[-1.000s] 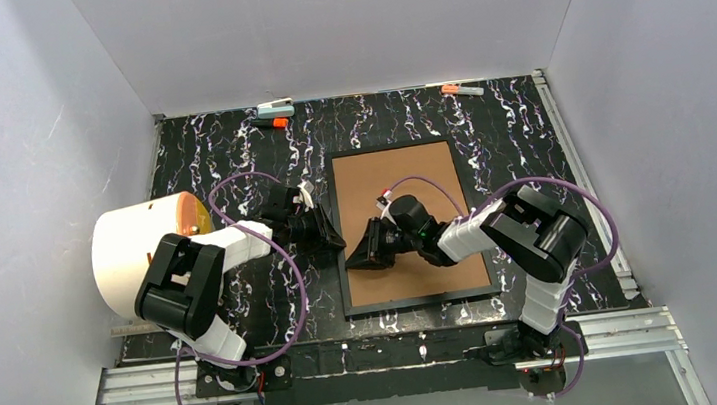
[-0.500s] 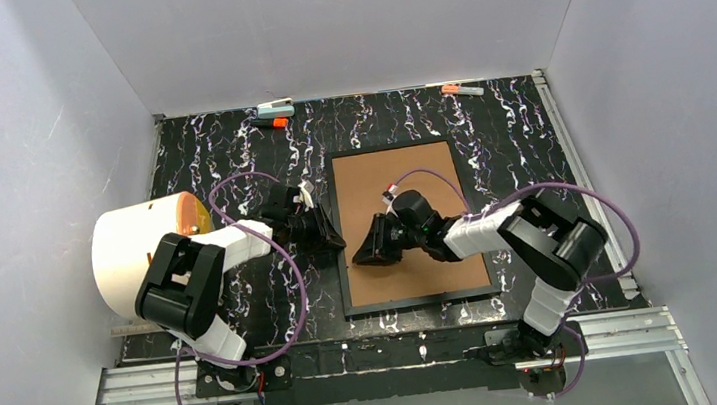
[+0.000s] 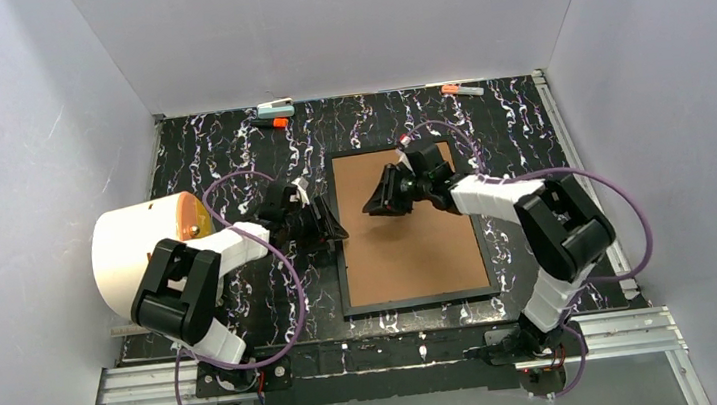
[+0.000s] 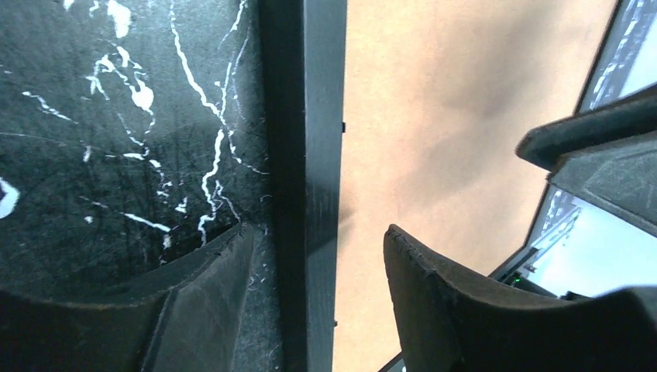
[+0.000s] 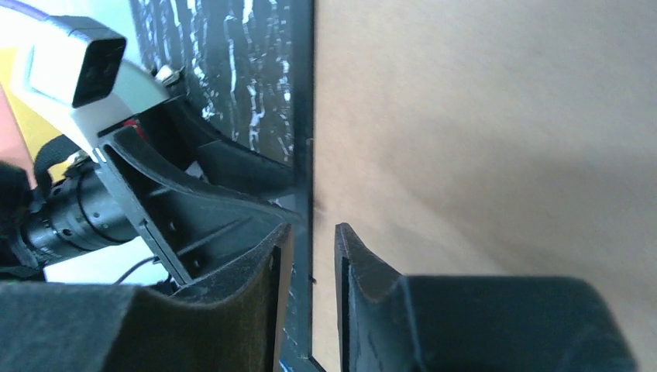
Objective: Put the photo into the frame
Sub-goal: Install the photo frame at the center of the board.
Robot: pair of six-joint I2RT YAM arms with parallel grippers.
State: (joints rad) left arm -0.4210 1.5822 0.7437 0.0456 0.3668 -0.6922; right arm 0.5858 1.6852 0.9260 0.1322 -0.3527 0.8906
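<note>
Now the left gripper (image 4: 314, 232), jaws apart, straddles the left rail of the stiff frame (image 3: 423, 301) mid-picture, the right gripper (image 5: 312, 229) barely parted and empty close by, and the photo (image 3: 134, 256), curled at middle left, looks flimsy: pinch its edge.

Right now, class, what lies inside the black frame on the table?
A plain brown backing board fills the frame, lying flat. Anything beneath the board is covered, so no pane or print can be seen there.
</note>
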